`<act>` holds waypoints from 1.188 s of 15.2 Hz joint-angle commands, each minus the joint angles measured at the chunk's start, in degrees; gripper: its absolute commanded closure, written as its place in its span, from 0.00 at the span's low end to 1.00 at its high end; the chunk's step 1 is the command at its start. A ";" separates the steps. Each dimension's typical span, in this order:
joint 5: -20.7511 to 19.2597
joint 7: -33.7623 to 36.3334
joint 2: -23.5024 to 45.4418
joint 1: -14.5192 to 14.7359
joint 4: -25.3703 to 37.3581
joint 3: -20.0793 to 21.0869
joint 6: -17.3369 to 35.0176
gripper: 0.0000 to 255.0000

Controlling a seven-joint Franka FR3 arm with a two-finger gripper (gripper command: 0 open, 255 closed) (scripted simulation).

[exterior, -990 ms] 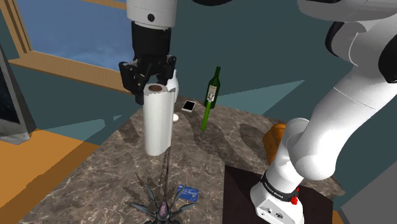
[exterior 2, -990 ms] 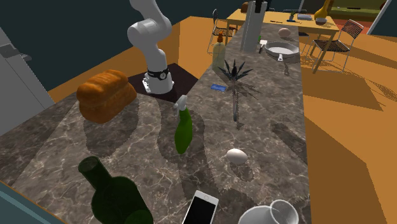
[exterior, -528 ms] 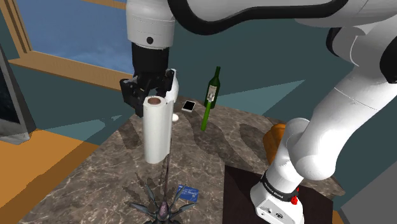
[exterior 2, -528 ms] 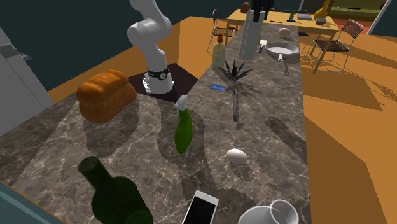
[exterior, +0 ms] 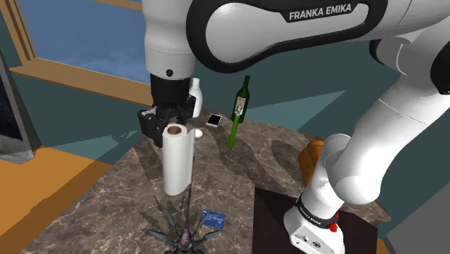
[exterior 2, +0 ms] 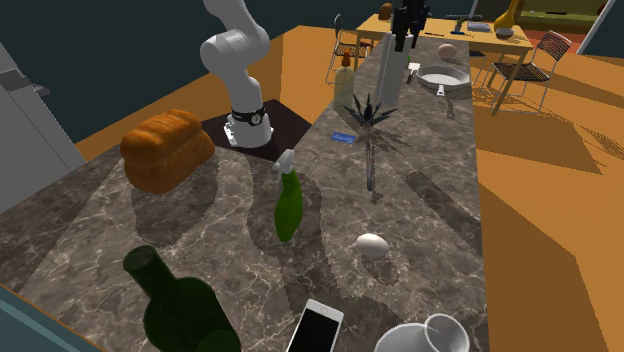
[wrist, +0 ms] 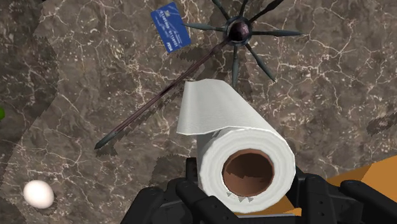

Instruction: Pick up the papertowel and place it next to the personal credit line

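Now the gripper, clamped on the top of the upright towel roll, sits lower than a second ago. The roll has come down steadily toward the counter, hanging straight beneath the gripper. Its foot is still well above the stone. The blue card lies near, just past the roll's lower end.
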 commanded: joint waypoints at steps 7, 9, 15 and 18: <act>-0.36 0.66 0.95 0.08 -5.41 0.33 6.30 1.00; -0.53 0.88 1.34 0.09 -6.58 0.43 7.83 1.00; -1.22 1.67 2.86 0.09 -9.80 0.74 12.42 1.00; -1.68 2.15 3.80 0.07 -11.25 0.90 14.73 1.00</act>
